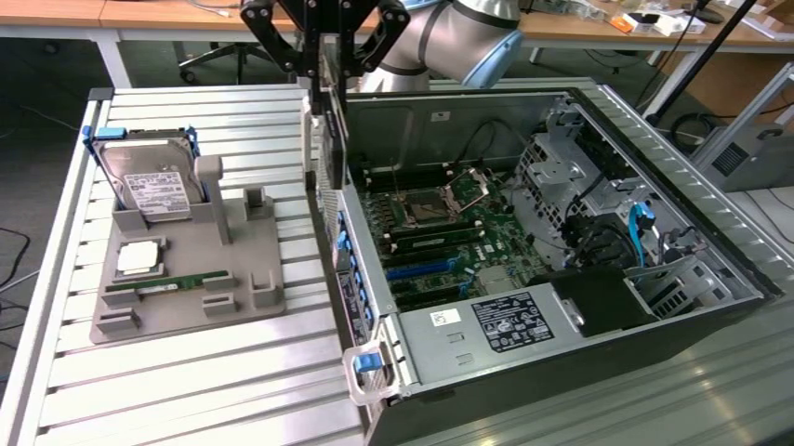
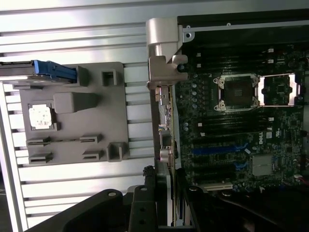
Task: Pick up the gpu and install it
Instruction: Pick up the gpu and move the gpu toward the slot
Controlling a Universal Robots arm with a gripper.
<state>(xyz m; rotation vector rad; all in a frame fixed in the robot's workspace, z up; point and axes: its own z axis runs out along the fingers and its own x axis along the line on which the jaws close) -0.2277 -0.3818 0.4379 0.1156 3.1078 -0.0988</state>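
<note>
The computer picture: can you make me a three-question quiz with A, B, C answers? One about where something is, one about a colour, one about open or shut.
1. Where is the gpu?
A. In a person's hand.
B. Hanging from the gripper at the computer case's edge.
C. Plugged into a slot.

2. What colour is the frame around the hard drive?
A. Red.
B. Yellow.
C. Blue.

3. How is the computer case?
A. Open, its inside showing.
B. Shut with a panel.
C. Wrapped in paper.

Answers:
1 B: the gripper is shut on the upright gpu.
2 C: blue pieces hug the drive's sides.
3 A: the motherboard is in plain sight.
</note>
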